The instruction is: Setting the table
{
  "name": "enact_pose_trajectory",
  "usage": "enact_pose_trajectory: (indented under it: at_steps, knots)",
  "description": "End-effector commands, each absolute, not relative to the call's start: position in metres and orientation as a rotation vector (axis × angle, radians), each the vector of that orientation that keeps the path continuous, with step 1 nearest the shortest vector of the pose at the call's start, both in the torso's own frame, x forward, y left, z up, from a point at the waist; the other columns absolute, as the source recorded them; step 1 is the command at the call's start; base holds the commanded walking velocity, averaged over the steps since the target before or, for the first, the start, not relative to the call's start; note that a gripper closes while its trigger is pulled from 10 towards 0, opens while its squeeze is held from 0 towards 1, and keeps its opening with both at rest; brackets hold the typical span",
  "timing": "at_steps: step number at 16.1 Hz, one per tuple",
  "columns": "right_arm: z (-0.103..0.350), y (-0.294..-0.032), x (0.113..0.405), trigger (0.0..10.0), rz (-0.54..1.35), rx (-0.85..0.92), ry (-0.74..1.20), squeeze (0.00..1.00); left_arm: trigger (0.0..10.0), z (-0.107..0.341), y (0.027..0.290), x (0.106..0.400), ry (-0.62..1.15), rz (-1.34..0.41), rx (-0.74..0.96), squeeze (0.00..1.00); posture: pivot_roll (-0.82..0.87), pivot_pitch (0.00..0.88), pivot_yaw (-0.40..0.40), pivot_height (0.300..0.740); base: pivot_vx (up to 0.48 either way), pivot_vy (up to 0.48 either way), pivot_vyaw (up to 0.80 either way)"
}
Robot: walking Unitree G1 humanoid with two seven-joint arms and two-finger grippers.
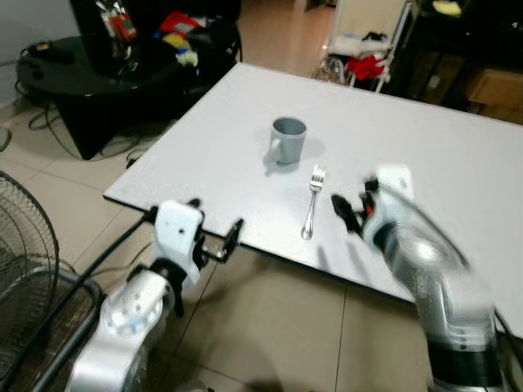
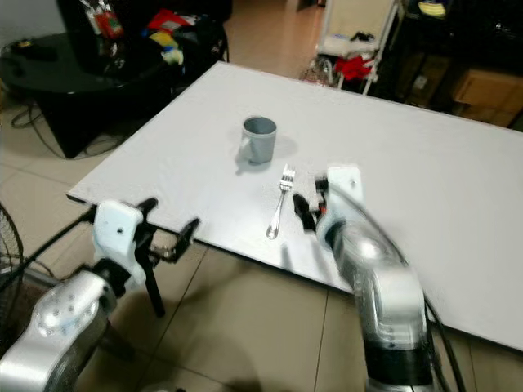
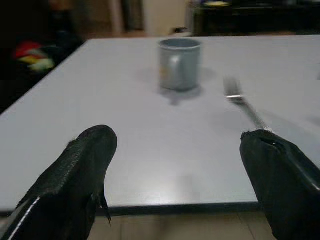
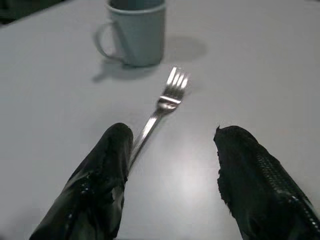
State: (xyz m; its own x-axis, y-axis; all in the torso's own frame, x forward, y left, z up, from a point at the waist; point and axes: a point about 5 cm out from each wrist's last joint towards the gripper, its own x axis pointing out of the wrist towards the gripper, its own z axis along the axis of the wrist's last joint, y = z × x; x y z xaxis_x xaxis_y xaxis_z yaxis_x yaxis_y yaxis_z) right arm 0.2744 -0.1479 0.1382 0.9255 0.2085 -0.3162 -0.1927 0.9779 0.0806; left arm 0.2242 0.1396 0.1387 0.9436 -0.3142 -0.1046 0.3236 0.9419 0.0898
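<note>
A grey-blue mug [image 1: 288, 139] stands upright near the middle of the white table [image 1: 458, 163], its handle turned toward the near left. A silver fork [image 1: 311, 204] lies just in front of the mug, tines pointing past its right side. My right gripper [image 1: 353, 204] hovers low over the table just right of the fork, open; in the right wrist view one finger [image 4: 107, 170] sits beside the fork's handle [image 4: 150, 127]. My left gripper [image 1: 216, 219] is open at the table's front edge, left of the fork, and faces the mug [image 3: 179, 64].
A black round table [image 1: 49, 77] with colourful clutter stands at the far left, cables on the floor beside it. A wire fan [image 1: 24, 253] is at my near left. White racks with red items [image 1: 368, 65] and a cardboard box [image 1: 494, 86] stand behind the table.
</note>
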Motion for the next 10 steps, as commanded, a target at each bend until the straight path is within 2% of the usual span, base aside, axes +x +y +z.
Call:
enact_pose_trajectory:
  at_steps: [1, 3, 5, 7, 10]
  knots:
    - [0.149, -0.143, 0.271, 10.0, 0.229, 0.04, 0.259, 0.0, 10.0, 0.137, 0.145, 0.224, 0.08, -0.269, 0.122, 0.0, 0.07, 0.0, -0.04, 0.74, 0.0, 0.0, 0.0]
    - [0.144, -0.148, 0.252, 10.0, 0.16, -0.085, 0.216, 0.0, 10.0, 0.133, 0.149, 0.214, 0.087, -0.195, 0.119, 0.0, 0.08, 0.0, -0.039, 0.74, 0.0, 0.0, 0.0]
    - [0.136, -0.15, 0.24, 10.0, 0.208, -0.034, 0.209, 0.0, 10.0, 0.134, 0.149, 0.203, 0.077, -0.173, 0.117, 0.0, 0.1, 0.0, -0.052, 0.74, 0.0, 0.0, 0.0]
    - [0.132, -0.145, 0.239, 10.0, 0.268, -0.024, 0.195, 0.0, 10.0, 0.134, 0.15, 0.199, 0.077, -0.153, 0.117, 0.0, 0.09, 0.0, -0.042, 0.74, 0.0, 0.0, 0.0]
    - [0.133, -0.139, 0.237, 10.0, 0.283, 0.028, 0.169, 0.0, 10.0, 0.134, 0.153, 0.199, 0.076, -0.148, 0.147, 0.0, 0.1, 0.005, -0.045, 0.74, 0.0, -0.284, 0.0]
